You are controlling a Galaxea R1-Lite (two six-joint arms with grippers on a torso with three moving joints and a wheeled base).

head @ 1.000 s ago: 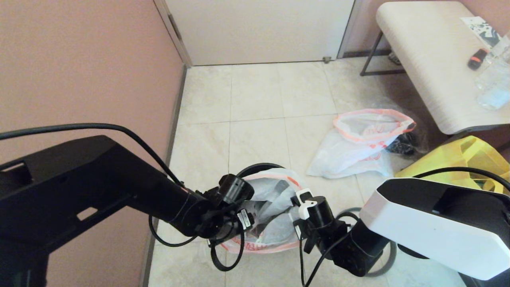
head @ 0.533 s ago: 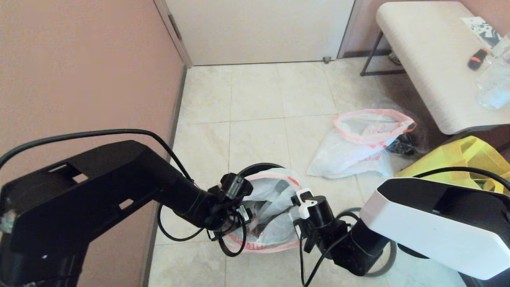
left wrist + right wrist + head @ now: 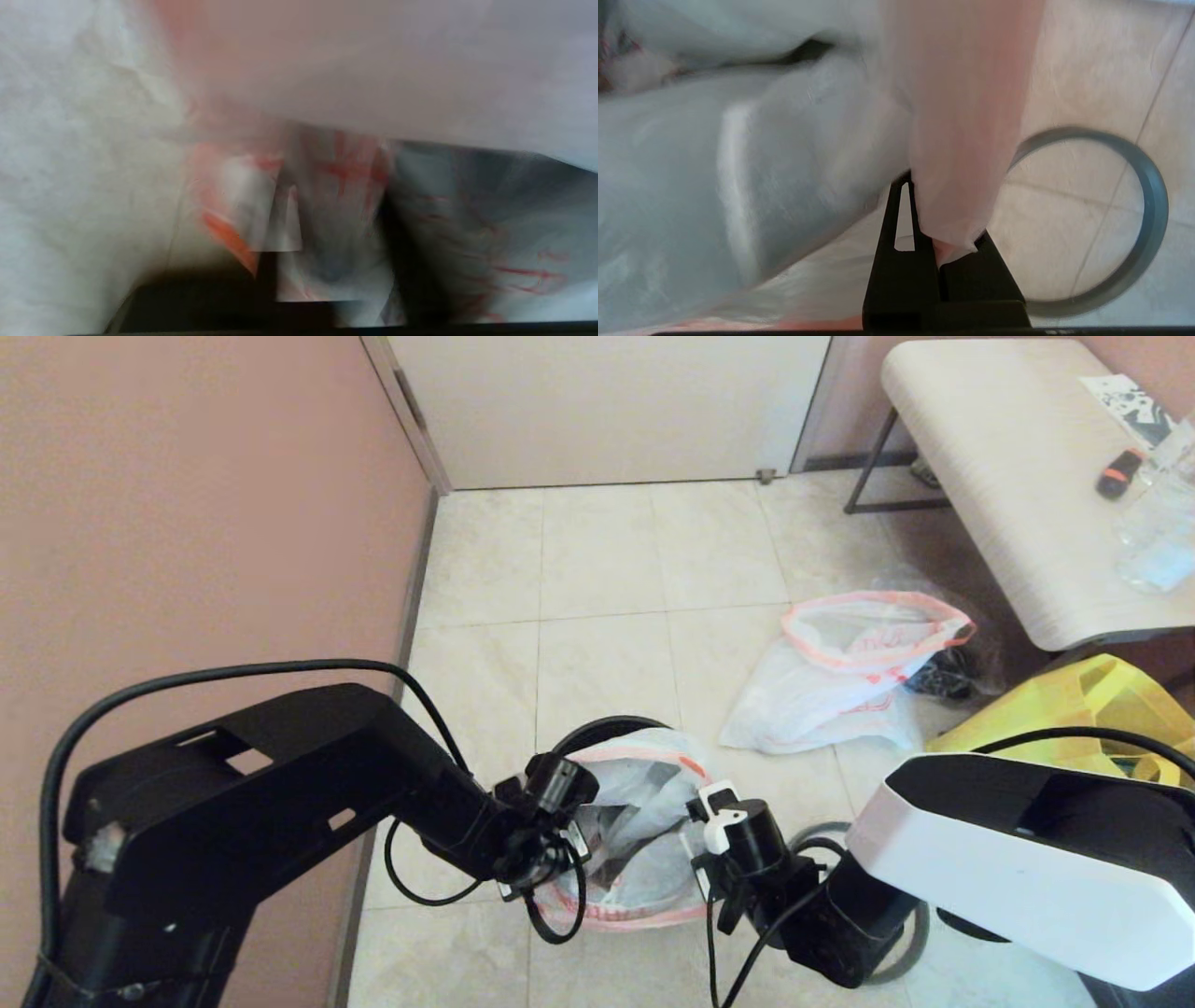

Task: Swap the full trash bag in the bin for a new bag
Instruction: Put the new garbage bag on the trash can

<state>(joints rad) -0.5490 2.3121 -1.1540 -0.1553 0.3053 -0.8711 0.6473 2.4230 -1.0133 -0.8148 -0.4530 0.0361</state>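
Observation:
The bin (image 3: 607,724) stands on the tiled floor, only its dark back rim showing. The full white bag (image 3: 644,821) with an orange band hangs in its mouth. My right gripper (image 3: 707,805) is at the bag's right edge. In the right wrist view the right gripper (image 3: 938,233) is shut on the orange band (image 3: 962,140). My left gripper (image 3: 560,855) sits low against the bag's left edge. The left wrist view is filled by the bag's film (image 3: 336,224). The new bag (image 3: 840,672) lies on the floor to the right.
The loose grey hoop (image 3: 1153,205) lies flat on the tiles beside the bin, under my right arm. A yellow tote (image 3: 1074,709) stands at the right. A pale bench (image 3: 1008,467) holds small items. The pink wall (image 3: 187,523) runs close on the left.
My left arm has swung in toward the bin, bringing its wrist lower against the bag's left edge. The bag's film has shifted slightly. The right arm has barely moved.

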